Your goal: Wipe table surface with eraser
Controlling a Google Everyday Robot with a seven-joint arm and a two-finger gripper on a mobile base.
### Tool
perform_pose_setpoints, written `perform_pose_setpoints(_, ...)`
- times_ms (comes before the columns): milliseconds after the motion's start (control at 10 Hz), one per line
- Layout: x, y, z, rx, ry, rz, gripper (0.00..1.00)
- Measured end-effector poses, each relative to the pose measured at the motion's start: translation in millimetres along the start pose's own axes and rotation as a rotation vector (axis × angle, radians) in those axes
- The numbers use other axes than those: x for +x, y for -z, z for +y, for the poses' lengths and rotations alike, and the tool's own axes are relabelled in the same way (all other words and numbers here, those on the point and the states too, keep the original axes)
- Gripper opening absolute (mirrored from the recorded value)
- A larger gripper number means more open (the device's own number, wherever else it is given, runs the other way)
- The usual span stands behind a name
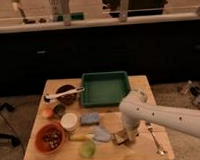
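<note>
The table surface [141,152] is a light wooden top of pale planks. My white arm reaches in from the right and bends down over its front middle. My gripper [124,135] points down and is shut on the eraser [120,139], a small tan block with a dark face. The eraser is held a little above the tabletop just right of the blue-grey cloth [101,134]. The arm's wrist hides most of the gripper.
A green tray [105,87] stands at the back. On the left are a dark bowl with a spoon [65,94], a white cup [69,121], a red bowl [49,138], a blue sponge [89,118] and a green item [87,149]. A fork [155,138] lies at the right.
</note>
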Motion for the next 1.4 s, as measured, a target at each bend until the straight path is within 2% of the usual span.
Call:
perform_pose_setpoints(200, -10.0, -1.2, 15.6, -0.027, 0.050, -0.025, 0.04)
perform_pose_setpoints(400, -13.8, -7.7, 33.5, -0.067, 0.074, -0.029, 0.04)
perform_pose_setpoints(600, -2.6, -18.7, 50.7, -0.113, 0.064, -0.020, 0.04)
perform_pose_setpoints(700, 5.8, -21.3, 52.6, -0.124, 0.052, -0.010, 0.04)
perform_pose_setpoints(800, 23.4, -24.9, 55.6, -0.136, 0.022, 0.012, 0.04)
perform_pose_setpoints(1100, 47.8, -28.7, 50.0, -0.139, -0.047, 0.054, 0.04)
perform_pose_setpoints(1400, 59.0, -31.4, 25.5, -0.118, -0.084, 0.079, 0.04)
